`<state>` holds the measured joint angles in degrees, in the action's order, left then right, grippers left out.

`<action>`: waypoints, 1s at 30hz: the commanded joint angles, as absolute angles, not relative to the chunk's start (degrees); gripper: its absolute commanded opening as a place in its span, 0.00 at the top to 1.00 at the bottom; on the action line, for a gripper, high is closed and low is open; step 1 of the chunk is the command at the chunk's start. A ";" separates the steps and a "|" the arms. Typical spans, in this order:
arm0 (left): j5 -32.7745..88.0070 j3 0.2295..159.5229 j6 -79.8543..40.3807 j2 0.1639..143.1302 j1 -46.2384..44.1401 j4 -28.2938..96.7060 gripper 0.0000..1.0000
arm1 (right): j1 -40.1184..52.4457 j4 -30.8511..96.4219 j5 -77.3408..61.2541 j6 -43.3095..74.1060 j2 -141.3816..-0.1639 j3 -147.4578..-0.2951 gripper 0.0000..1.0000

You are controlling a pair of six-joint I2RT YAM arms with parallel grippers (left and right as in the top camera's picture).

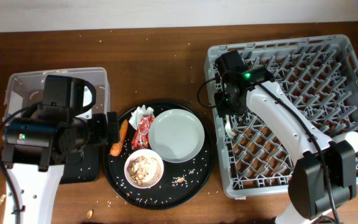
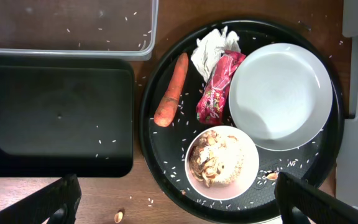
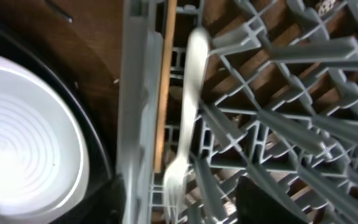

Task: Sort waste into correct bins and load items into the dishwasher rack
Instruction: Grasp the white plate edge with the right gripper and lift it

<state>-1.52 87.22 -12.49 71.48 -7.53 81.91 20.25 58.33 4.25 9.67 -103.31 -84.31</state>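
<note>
Our left gripper (image 1: 110, 129) hangs spread wide beside the carrot (image 1: 122, 132). Our right gripper (image 1: 227, 111) hovers over the rack (image 1: 303, 56), above its fork (image 3: 188, 106) and chopstick (image 3: 165, 87); it is about half open.

Glossy red foil wrapper (image 2: 217, 88), crumpled paper tissue (image 2: 211, 48), matt grey plastic rack (image 1: 328, 74), wooden chopstick (image 3: 164, 93), wood-grain table (image 1: 166, 43).

Robot lab mock kitchen: wooden table (image 1: 166, 62), dishwasher rack (image 1: 224, 168).
</note>
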 commanded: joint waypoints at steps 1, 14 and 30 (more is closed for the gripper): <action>-1.50 87.37 -12.56 71.44 -7.33 81.95 0.01 | 24.29 57.80 -1.52 9.50 -95.02 -85.47 0.42; -1.50 87.37 -12.56 71.44 -7.33 81.95 0.01 | 36.42 48.62 -6.24 53.04 -108.12 -66.81 0.70; -1.50 87.37 -12.56 71.44 -7.33 81.95 0.01 | 35.35 65.19 27.62 32.93 -91.15 -91.05 0.96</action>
<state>-1.52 87.22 -12.49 71.53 -7.53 81.89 36.42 58.89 6.35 39.27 -94.70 -81.87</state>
